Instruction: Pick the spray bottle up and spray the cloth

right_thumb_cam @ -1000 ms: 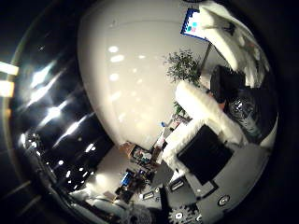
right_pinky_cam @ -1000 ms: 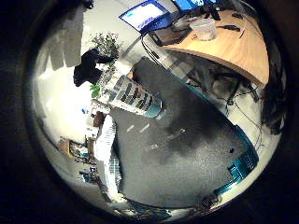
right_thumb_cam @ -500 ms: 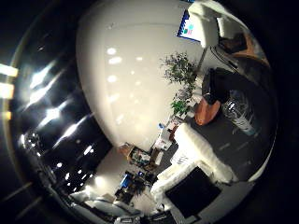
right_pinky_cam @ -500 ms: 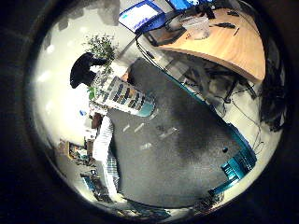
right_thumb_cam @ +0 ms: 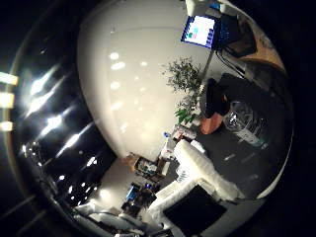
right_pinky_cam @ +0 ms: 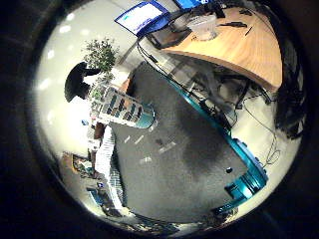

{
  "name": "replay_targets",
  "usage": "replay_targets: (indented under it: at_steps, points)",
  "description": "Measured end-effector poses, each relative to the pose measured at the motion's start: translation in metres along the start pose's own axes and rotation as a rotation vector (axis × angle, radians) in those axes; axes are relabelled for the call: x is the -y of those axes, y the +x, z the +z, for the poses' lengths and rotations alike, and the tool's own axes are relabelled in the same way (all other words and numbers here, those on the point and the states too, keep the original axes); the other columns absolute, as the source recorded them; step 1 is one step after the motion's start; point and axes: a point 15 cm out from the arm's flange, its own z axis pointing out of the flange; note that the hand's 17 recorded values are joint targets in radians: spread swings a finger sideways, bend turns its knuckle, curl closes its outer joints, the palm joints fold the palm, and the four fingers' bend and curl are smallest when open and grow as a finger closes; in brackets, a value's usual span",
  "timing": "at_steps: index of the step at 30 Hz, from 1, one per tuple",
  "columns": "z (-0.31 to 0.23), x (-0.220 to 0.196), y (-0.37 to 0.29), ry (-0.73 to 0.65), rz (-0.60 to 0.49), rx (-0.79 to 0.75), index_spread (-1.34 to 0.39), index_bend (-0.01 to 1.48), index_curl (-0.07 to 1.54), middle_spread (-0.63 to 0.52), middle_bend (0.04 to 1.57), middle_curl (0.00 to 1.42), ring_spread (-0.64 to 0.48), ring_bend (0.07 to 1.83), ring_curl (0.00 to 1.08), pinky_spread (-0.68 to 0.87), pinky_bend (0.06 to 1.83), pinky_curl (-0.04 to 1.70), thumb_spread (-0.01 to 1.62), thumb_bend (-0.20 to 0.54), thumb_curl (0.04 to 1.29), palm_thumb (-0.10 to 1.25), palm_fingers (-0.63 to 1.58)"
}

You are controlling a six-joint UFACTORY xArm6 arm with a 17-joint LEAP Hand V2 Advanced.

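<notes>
Step in hand, my read: approach, no grasp yet. The spray bottle (right_pinky_cam: 122, 105) sits on the dark mat (right_pinky_cam: 179, 169) at its far edge. Its black trigger head (right_pinky_cam: 79, 85) points toward the potted plant (right_pinky_cam: 102, 52) and its teal base (right_pinky_cam: 148, 117) faces the middle of the mat. It looks small in both palm views, so it's well apart from the hand (right_thumb_cam: 190, 210). I can't tell for sure whether it's upright or lying down. The white fingers (right_thumb_cam: 202, 170) reach out roughly straight and apart with nothing between them, so the hand is empty. I can't pick out the cloth with confidence. An orange patch (right_thumb_cam: 212, 124) just beside the bottle's head might be it, but it's too unclear to say. The wooden desk (right_pinky_cam: 239, 47) and monitor (right_pinky_cam: 142, 15) are beyond the mat and not in the way. To do this well, bring the palm in square to the bottle's labelled body, not the head, and keep the fingers spread until the body fills the view between them. Wrap below the neck so one finger is left free to reach the trigger. Grabbing too low near the base puts the trigger out of reach, and grabbing the head would block it. The risk is that the bottle looks light and clear, so a glancing finger could knock it off the mat edge. Close slowly, and confirm where the cloth is before lifting so the nozzle ends up facing it.
</notes>
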Motion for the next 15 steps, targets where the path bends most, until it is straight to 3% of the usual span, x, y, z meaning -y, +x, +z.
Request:
replay_targets:
  at_steps: [15]
  points:
    - [0.018, 0.034, 0.042, -0.004, 0.051, -0.03, -0.31, 0.15, 0.27, 0.07, 0.2, 0.34, 0.14, 0.42, 0.25, 0.38, 0.55, 0.31, 1.12, -0.02, 0.37, 0.68, 0.08]
